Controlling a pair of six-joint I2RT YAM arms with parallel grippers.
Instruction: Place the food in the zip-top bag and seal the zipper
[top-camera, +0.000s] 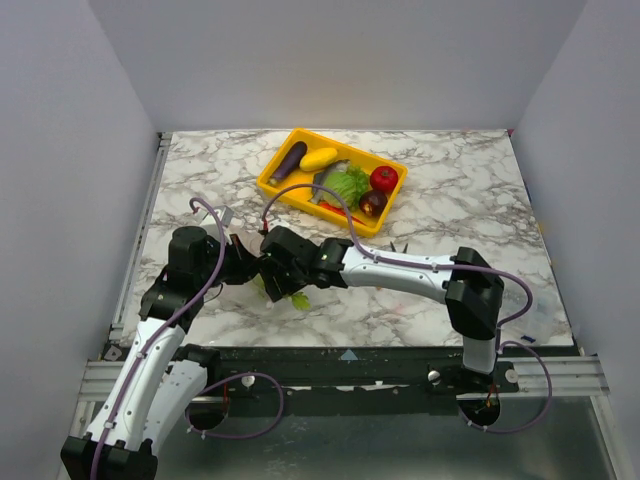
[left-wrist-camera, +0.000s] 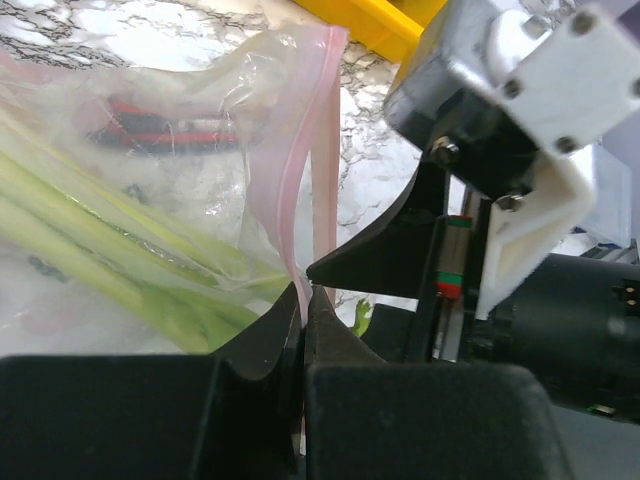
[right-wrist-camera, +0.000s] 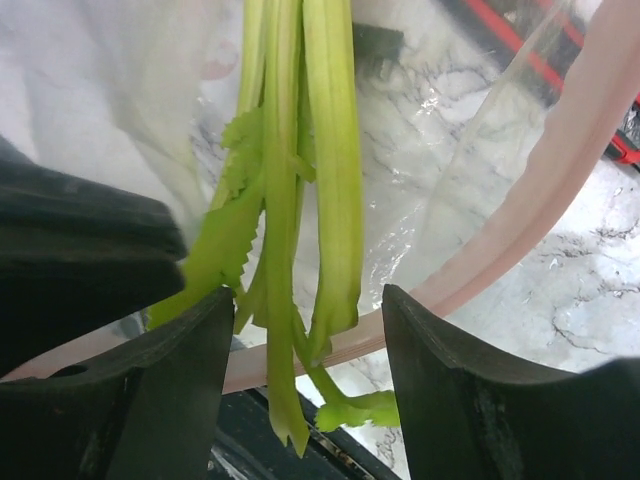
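Both arms fold inward over the table's (top-camera: 480, 200) near-left. The left gripper (left-wrist-camera: 303, 300) pinches the zip-top bag (left-wrist-camera: 180, 150) at its zipper (left-wrist-camera: 322, 150). The right gripper (right-wrist-camera: 305, 330) gapes wide around the celery (right-wrist-camera: 300, 150), whose tips poke from the bag's mouth. The marble to the right lies open. The yellow tray (top-camera: 290, 145) sits far back.

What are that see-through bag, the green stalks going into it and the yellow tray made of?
The zip-top bag looks like thin soft plastic film: clear, faintly pink, glossy, wrinkled. The celery seems moulded plastic or rubber, not a real plant: smooth, even, slightly shiny strips, though I can't be sure. The yellow tray looks like rigid plastic: uniform colour, smooth rim.
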